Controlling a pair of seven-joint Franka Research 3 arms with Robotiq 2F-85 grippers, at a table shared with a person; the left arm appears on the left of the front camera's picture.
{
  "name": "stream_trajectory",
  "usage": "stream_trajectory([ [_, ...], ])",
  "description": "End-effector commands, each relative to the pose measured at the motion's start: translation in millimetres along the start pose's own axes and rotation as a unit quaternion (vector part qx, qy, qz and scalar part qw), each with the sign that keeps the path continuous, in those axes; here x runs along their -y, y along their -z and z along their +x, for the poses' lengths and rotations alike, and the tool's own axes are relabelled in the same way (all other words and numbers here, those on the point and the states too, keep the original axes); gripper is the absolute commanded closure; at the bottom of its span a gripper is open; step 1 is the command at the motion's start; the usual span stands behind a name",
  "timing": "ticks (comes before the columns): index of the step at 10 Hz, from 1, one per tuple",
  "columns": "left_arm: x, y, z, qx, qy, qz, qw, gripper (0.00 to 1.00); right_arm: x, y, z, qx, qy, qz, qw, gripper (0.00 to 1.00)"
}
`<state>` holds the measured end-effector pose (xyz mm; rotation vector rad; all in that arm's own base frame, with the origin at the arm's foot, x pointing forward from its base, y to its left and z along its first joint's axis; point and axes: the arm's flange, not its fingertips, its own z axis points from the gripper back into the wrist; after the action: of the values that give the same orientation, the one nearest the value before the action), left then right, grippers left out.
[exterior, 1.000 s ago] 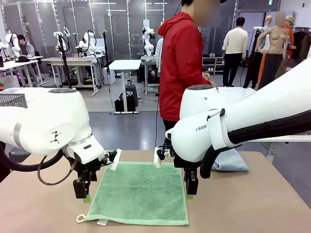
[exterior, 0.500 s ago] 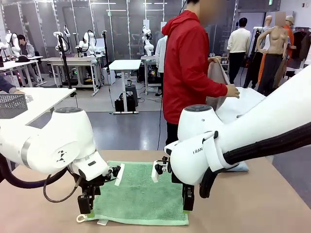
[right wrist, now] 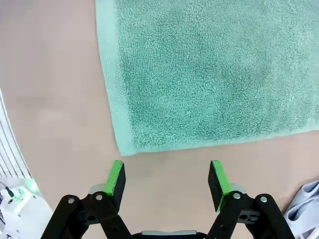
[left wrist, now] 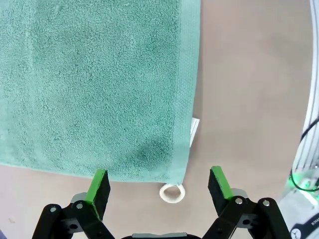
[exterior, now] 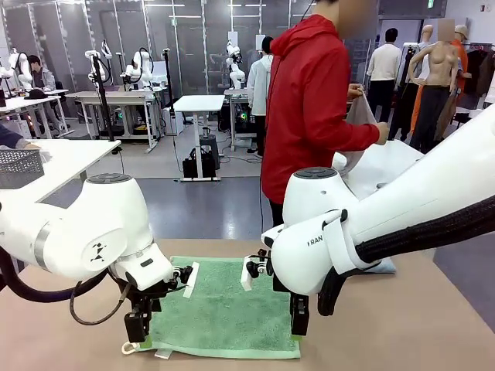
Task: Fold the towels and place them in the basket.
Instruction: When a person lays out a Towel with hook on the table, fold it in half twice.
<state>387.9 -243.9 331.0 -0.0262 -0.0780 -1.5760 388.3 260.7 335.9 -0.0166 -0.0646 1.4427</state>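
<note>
Green towel [exterior: 224, 309] flat on desk [exterior: 402, 332]. Left hand [left wrist: 159, 185] wide open over near corner beside white loop [left wrist: 172, 192]. Right hand [right wrist: 167, 180] wide open over other near corner. Towel likely soft, light, limp: pinch corner hems.

left arm [exterior: 85, 228] in from left, wrist bent down | left gripper [left wrist: 159, 181] pointing down, jaws spread wide, empty | right arm [exterior: 402, 209] in from right, wrist bent down | right gripper [right wrist: 167, 179] pointing down, jaws spread, empty
</note>
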Motion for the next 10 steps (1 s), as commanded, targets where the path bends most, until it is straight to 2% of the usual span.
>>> stream_trajectory([
  [1, -0.2, -0.8, -0.6, -0.001, -0.002, -0.003, 1.0, 0.0, 0.0, 0.0, 0.0, 0.0, 0.0, 0.0, 1.0, 0.16],
  [3, -0.2, -0.8, -0.6, -0.001, -0.002, -0.003, 1.0, 0.0, -31.5, 2.9, -8.1, -0.007, 0.001, 0.009, 1.0, 0.16],
  [5, -0.2, -0.8, -0.6, -0.001, -0.002, -0.003, 1.0, 0.0, -46.9, 10.0, -11.8, -0.001, 0.0, 0.01, 1.0, 0.16],
  [10, 8.0, 9.6, -5.3, -0.006, 0.02, -0.004, 1.0, 0.0, -48.8, 20.5, 2.1, 0.014, -0.032, 0.015, 0.999, 0.16],
])
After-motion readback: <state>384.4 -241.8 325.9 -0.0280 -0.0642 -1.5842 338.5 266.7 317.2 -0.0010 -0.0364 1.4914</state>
